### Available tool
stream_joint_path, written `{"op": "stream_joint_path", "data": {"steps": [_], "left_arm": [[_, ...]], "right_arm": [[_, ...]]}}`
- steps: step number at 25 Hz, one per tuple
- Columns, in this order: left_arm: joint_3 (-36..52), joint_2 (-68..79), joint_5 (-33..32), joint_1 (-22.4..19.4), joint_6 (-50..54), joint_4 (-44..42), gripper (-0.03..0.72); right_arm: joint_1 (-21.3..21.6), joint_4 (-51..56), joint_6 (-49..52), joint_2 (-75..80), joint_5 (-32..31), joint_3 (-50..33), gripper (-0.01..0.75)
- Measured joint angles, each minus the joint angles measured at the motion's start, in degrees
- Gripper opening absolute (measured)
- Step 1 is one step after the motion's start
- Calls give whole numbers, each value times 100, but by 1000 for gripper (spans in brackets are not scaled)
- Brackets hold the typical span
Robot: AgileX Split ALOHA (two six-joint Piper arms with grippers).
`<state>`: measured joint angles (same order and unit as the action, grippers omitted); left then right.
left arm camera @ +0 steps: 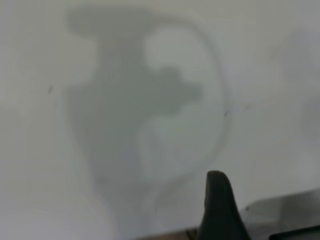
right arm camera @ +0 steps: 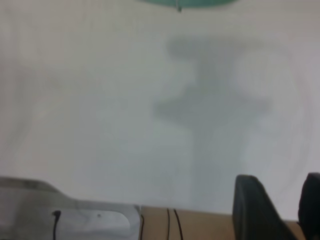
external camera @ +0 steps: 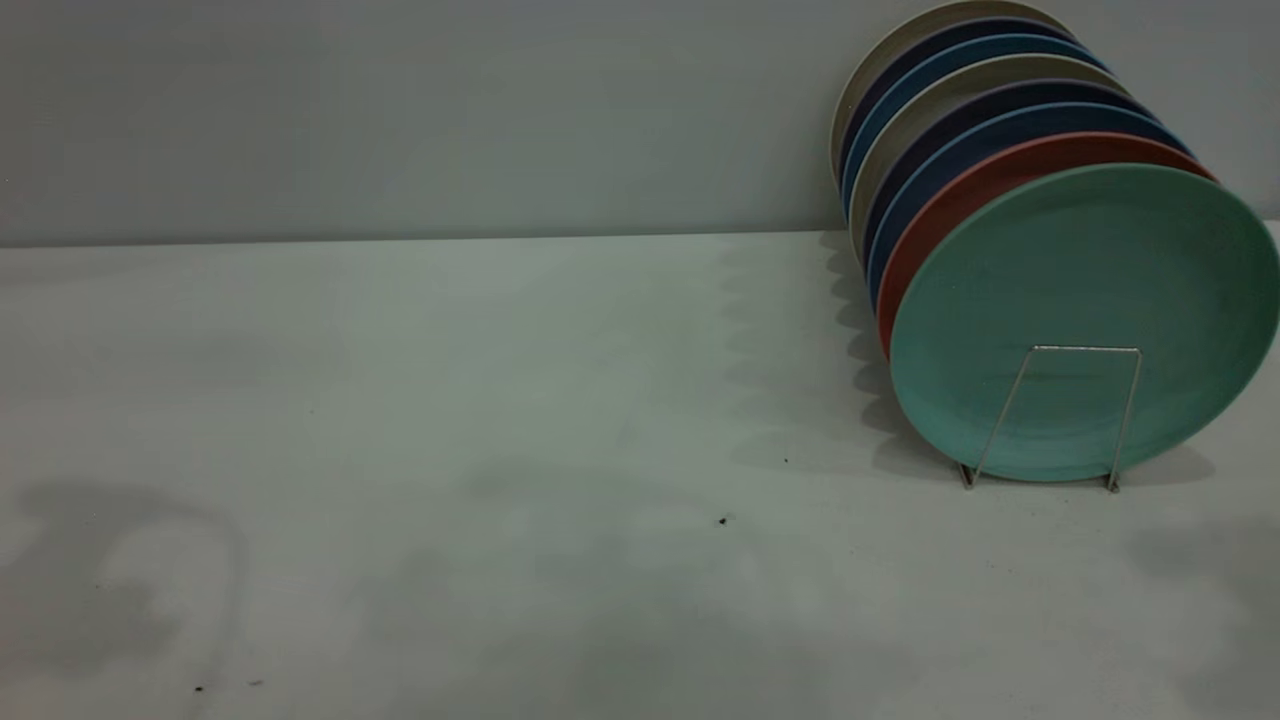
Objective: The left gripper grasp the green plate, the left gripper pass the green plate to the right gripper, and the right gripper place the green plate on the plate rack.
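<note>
Teal-green round plastic plate (external camera: 1085,320) upright at the front of a thin silver wire rack (external camera: 1050,415), salmon-pink plate (external camera: 935,215) just behind, on pale grey table (external camera: 450,450), right claw (right arm camera: 277,210) open, left claw (left arm camera: 220,207) state unclear, no legible writing.

Plates: 8 total, all standing on edge in 1 plate rack (external camera: 1085,349) on the worktop (external camera: 450,450). By colour, front of rack to back:
- green plate (external camera: 1090,300) x1, at the rack's front loop
- salmon-red plate (external camera: 950,200) x1, right behind it
- blue plates (external camera: 1050,112) x2
- dark navy plates (external camera: 1040,88) x2
- cream plates (external camera: 900,45) x2, one being the rearmost

Rack wire loops showing: 1; the rest are hidden by plates.
</note>
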<state>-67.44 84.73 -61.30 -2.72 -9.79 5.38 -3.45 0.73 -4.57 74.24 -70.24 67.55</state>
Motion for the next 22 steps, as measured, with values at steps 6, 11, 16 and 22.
{"op": "stream_joint_path", "data": {"steps": [6,11,16,22], "left_arm": [[1139,-1403,61,0,173,-235,516],[1890,-2539,102,0,331,-241,516],[2478,-3851,81,0,506,-241,516],[3145,-5385,-55,0,779,-161,516]], "right_arm": [[0,6,-112,-1621,-68,-846,241],[0,137,-160,-2799,-81,-1446,241],[0,244,-178,-3720,-81,-2128,241],[0,598,-191,-4698,412,-3211,241]]}}
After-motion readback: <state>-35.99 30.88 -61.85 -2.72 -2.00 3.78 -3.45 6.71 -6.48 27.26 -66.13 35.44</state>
